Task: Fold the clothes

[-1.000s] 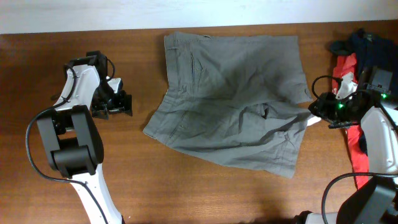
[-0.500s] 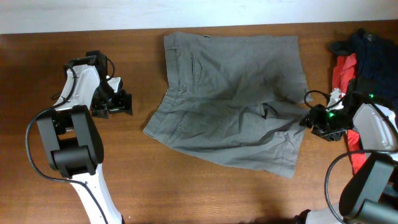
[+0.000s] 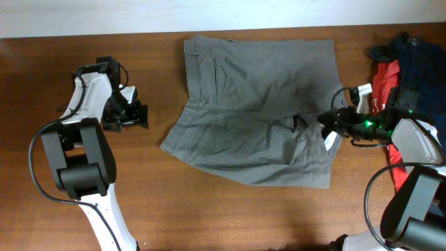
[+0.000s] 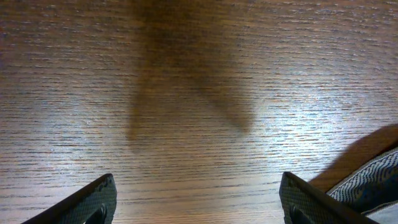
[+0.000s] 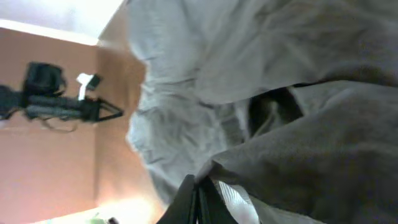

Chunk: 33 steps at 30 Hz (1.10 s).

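The clothes, grey-olive shorts (image 3: 258,104), lie spread on the brown table (image 3: 230,216), waistband at the left. My right gripper (image 3: 327,124) is shut on the hem of the right leg and holds it lifted over the shorts, with a strip of pale lining (image 3: 332,143) showing below. In the right wrist view the closed fingers (image 5: 198,193) pinch the fabric (image 5: 280,74) at their tips. My left gripper (image 3: 132,117) stands open over bare wood, left of the shorts. Between its fingers (image 4: 199,208) is only table; a corner of the shorts (image 4: 373,180) shows at lower right.
A red garment (image 3: 385,77) and navy-blue garments (image 3: 418,56) are piled at the table's right edge, behind my right arm. A white wall strip runs along the far edge of the table.
My right gripper has moved left from the shorts' right edge, closed on the leg hem and drawn that corner inward over the shorts. The left arm has not moved.
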Tool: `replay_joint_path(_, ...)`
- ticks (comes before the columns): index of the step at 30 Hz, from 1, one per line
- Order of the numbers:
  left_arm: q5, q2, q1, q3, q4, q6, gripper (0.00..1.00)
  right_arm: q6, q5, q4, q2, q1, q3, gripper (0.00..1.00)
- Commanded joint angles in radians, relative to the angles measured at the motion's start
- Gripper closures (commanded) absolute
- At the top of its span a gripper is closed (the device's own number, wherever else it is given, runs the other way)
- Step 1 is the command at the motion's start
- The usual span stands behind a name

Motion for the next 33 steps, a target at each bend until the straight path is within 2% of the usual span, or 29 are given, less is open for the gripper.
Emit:
replay_joint_path(1, 0.011, 0.009, 0.007, 0.001, -0.002, 0.016, 0.16, -0.045, 0.007, -0.032, 0.002, -0.007, -0.003, 0.96)
replay_joint_path(5, 0.011, 0.009, 0.007, 0.001, -0.002, 0.016, 0.16, -0.043, 0.225, -0.088, 0.002, -0.009, -0.003, 0.96)
replay_joint_path(7, 0.011, 0.009, 0.007, 0.001, -0.005, 0.016, 0.16, 0.010, 0.354, -0.111, 0.002, -0.009, -0.003, 0.96)
replay_joint_path(12, 0.012, 0.009, 0.007, 0.001, -0.006, 0.016, 0.16, 0.051, 0.453, -0.117, 0.002, -0.014, -0.003, 0.69)
replay_joint_path(17, 0.012, 0.009, 0.007, 0.001, -0.010, 0.016, 0.16, 0.173, 0.539, -0.118, 0.002, -0.048, -0.003, 0.55)
replay_joint_path(21, 0.012, 0.009, 0.007, 0.001, -0.009, 0.016, 0.16, 0.238, 0.535, -0.113, 0.002, -0.074, -0.003, 0.48)
replay_joint_path(26, 0.012, 0.009, 0.007, 0.001, -0.009, 0.016, 0.16, 0.247, 0.478, -0.074, 0.002, -0.106, -0.003, 0.48)
replay_joint_path(30, 0.012, 0.009, 0.007, 0.001, -0.009, 0.016, 0.16, 0.246, 0.475, -0.050, 0.002, -0.105, -0.003, 0.36)
replay_joint_path(33, 0.011, 0.009, 0.007, 0.001, -0.010, 0.016, 0.16, 0.245, 0.455, -0.011, 0.002, -0.122, -0.003, 0.32)
